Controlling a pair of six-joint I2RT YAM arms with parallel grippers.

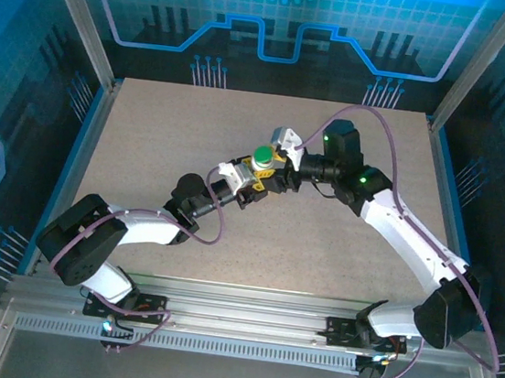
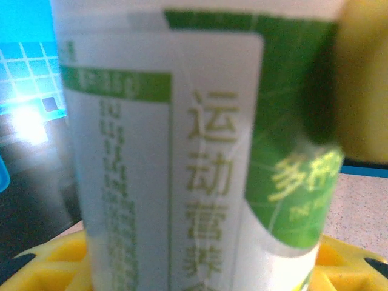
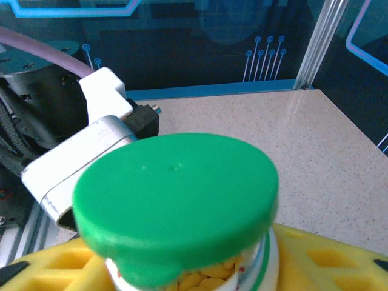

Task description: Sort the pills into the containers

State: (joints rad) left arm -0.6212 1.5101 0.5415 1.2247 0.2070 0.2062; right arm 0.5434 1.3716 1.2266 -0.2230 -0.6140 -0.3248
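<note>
- Left fingers [image 2: 42, 267] pinch the upright pill bottle [image 2: 182, 151].
- Right fingers [image 3: 327, 260] flank its green cap [image 3: 176, 194] from the far right; I cannot tell if they clamp it.

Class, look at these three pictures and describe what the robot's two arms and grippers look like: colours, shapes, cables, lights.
The left arm and right arm match: blocky black joints, a white shell on the long link, and a thin purple cable looping alongside. Green lights glow on the right arm's joints. The left gripper and right gripper have yellow, lattice-ribbed fingers.
</note>
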